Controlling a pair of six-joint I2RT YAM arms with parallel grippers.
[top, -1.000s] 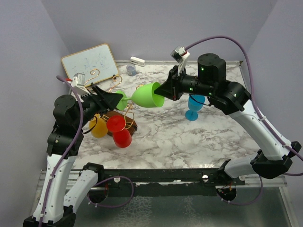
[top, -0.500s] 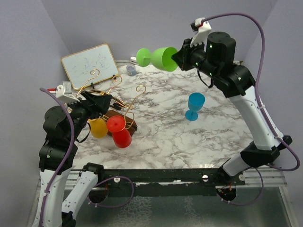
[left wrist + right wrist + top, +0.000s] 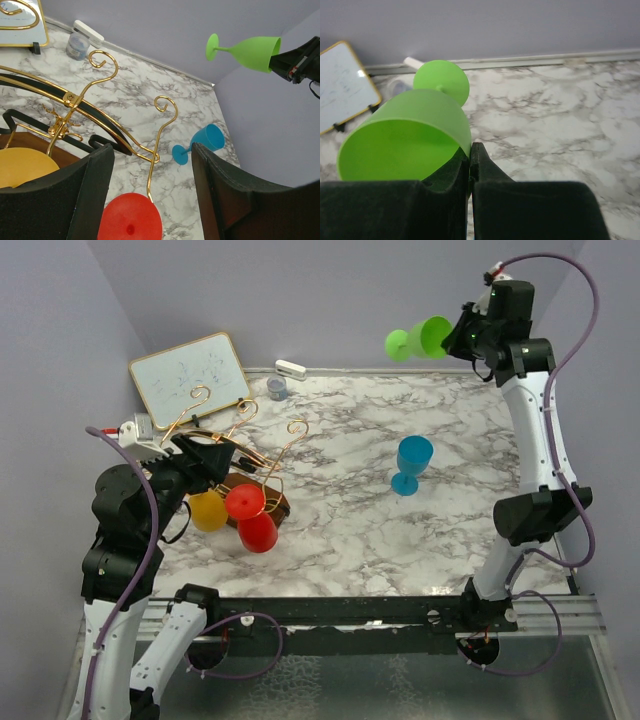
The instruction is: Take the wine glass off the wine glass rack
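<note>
High over the far right corner of the table [image 3: 440, 520], the right gripper [image 3: 470, 150] is clamped on the rim of the green wine glass [image 3: 425, 338]. In the right wrist view its two dark fingers [image 3: 520, 210] press together with the thin wall of the bowl pinched between them, one finger inside the cup and one outside. The glass lies on its side in the air, mouth toward the gripper, stem and round foot pointing left, close to the back wall. It is well apart from the wine glass rack [image 3: 276, 503], which stands on its dark wooden base at the table's left side, gold hooked arms curling upward. The right arm rises steeply from its base to reach that height.

The left gripper [image 3: 152, 150] hangs at the near left of the rack with its fingers spread wide; its wrist view looks through the gap at the gold wires. Whether it touches the wire cannot be told.

A yellow glass [image 3: 208, 510] and a red glass [image 3: 258, 530] sit at the rack's near side beneath the wires. A blue glass [image 3: 412, 462] stands upright on the marble, right of the rack and apart from it. A whiteboard [image 3: 190, 375] leans at the far left corner, with a small clear tub [image 3: 277, 388] and a white stick-shaped item [image 3: 291, 368] by the back edge.
</note>
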